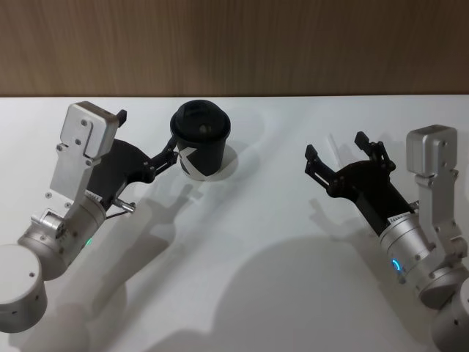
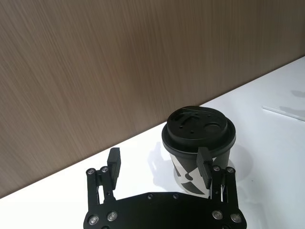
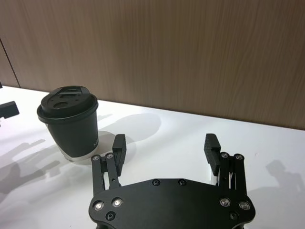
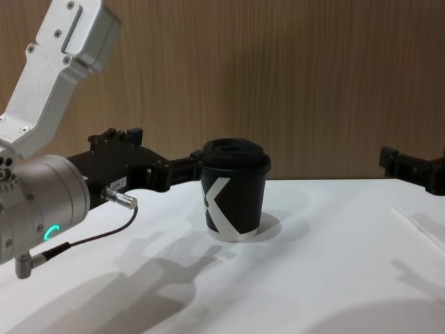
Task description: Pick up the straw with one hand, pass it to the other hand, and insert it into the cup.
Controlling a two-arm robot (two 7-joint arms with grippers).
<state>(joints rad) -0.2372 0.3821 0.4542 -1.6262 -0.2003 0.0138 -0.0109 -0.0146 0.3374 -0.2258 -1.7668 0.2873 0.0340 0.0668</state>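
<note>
Cup [image 1: 201,139] and straw [image 2: 285,112] on white counter [image 1: 256,220].
Cup upright, upper centre of head view; straw flat, right edge of left wrist view. Left hand [image 1: 146,136] released, one finger at cup's side; right hand [image 1: 335,147] released, right of centre.

L hand [image 1: 146,136] beside cup [image 1: 199,139], R hand [image 1: 335,145] apart

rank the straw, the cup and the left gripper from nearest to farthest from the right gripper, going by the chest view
1. Straw, lying on the right side of the table, by the right gripper.
2. Cup, mid-table, off to that gripper's left.
3. Left gripper, on the cup's far side, jaws open beside it.
</note>
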